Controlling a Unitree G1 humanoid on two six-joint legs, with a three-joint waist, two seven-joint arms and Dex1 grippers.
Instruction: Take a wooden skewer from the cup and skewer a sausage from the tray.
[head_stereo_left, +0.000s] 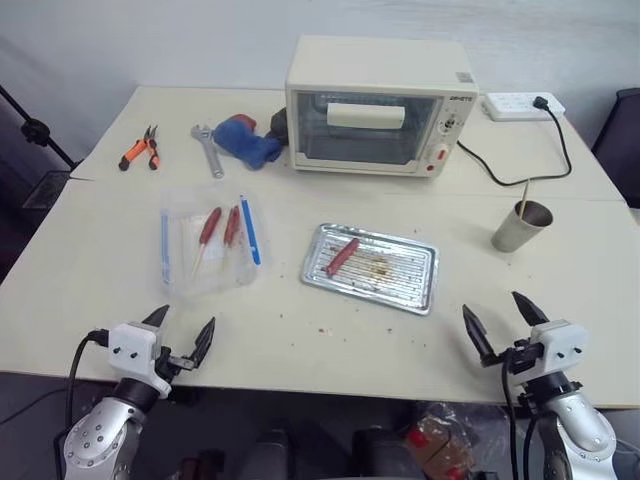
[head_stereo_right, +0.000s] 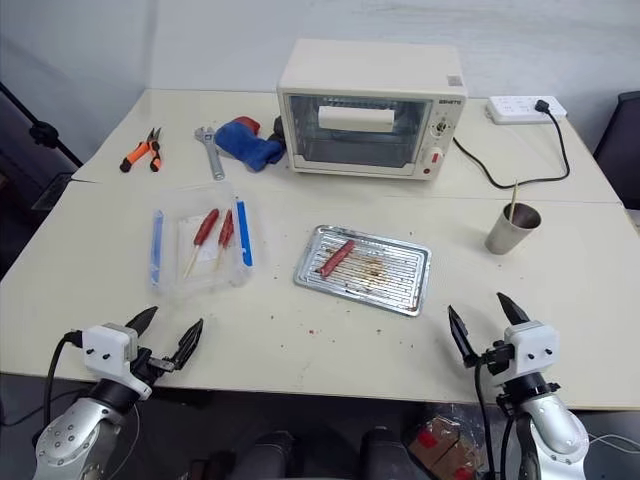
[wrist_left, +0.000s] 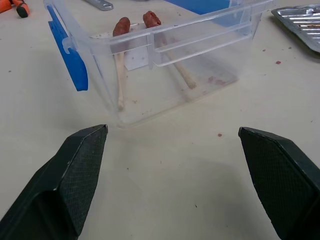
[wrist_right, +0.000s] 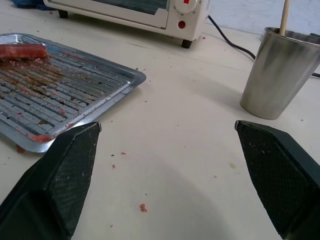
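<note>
Left end effector (head_stereo_left: 183, 335) hangs at the surface's (head_stereo_left: 300, 330) near edge, fingers spread wide, nothing in them. Just past it sits a clear plastic container (head_stereo_left: 205, 240) with blue clips and two red sausages on sticks (head_stereo_left: 218, 228). Orange pliers (head_stereo_left: 139, 148), a wrench (head_stereo_left: 208, 148) and a blue cloth (head_stereo_left: 245, 140) are toward the back-left corner. Mid-surface, the tray (head_stereo_left: 400, 285) holds the sausage (head_stereo_left: 341, 256). The toaster oven (head_stereo_left: 378, 105) behind has a label too small to read. Near the right edge, the cup (head_stereo_left: 521, 226) holds the wooden skewer (head_stereo_left: 524, 197) upright. Right end effector (head_stereo_left: 500, 322) at the near edge, also wide open and empty.
</note>
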